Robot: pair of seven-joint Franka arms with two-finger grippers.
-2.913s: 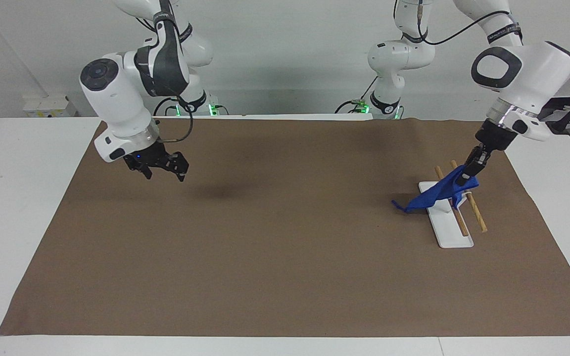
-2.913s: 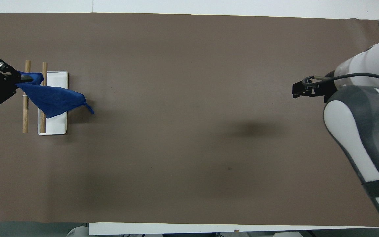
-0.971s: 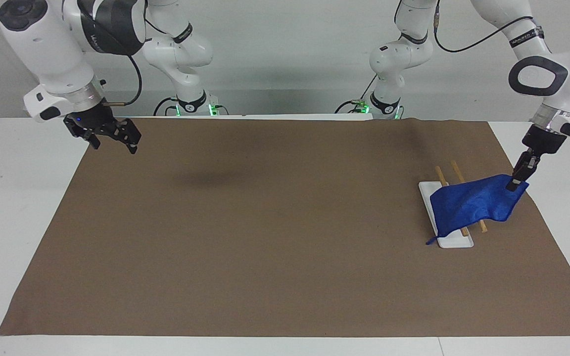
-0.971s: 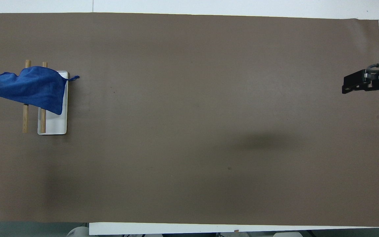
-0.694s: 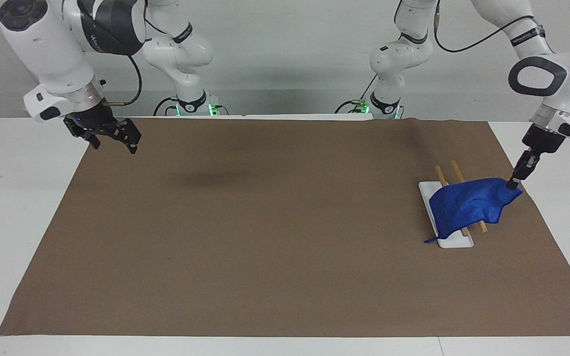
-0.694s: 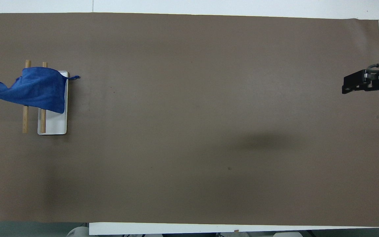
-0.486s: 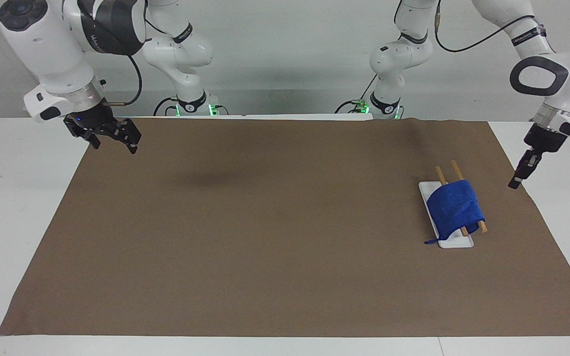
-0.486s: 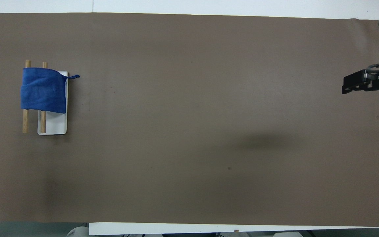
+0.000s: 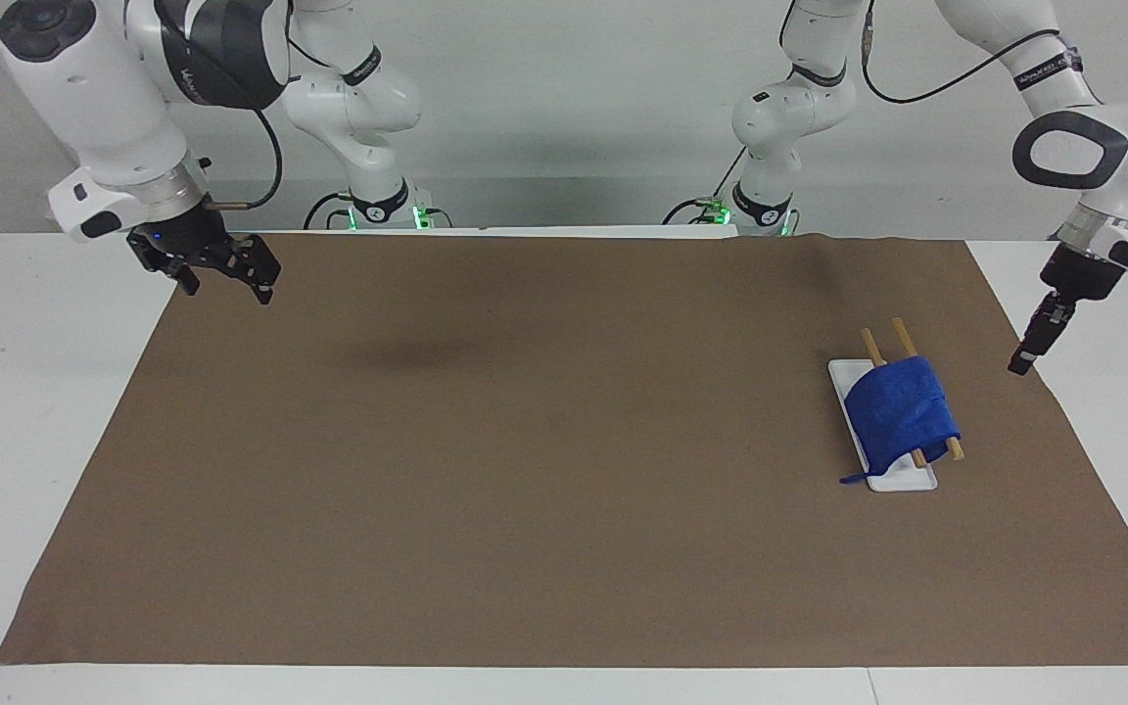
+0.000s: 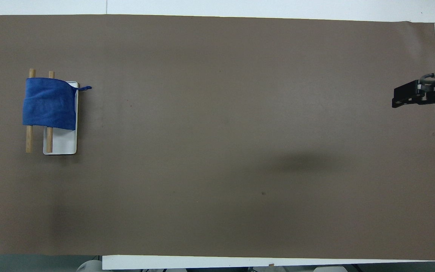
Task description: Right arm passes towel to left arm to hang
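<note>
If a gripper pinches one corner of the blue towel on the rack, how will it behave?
The small royal-blue cloth towel drapes limply over two wooden rails, so it is likely floppy. It probably weighs little. Lifted by a corner, it might drag on the rails.

Robotics lab: paired arms (image 9: 133, 88), paper-covered table (image 9: 564, 470).

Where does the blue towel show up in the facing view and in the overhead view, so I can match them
Facing view: the towel hangs over the two wooden rails, at the left arm's end of the mat.
Overhead view: the towel sits on the same rails, near the picture's left edge.
Shared landmark: the white rack base under the rails.
</note>
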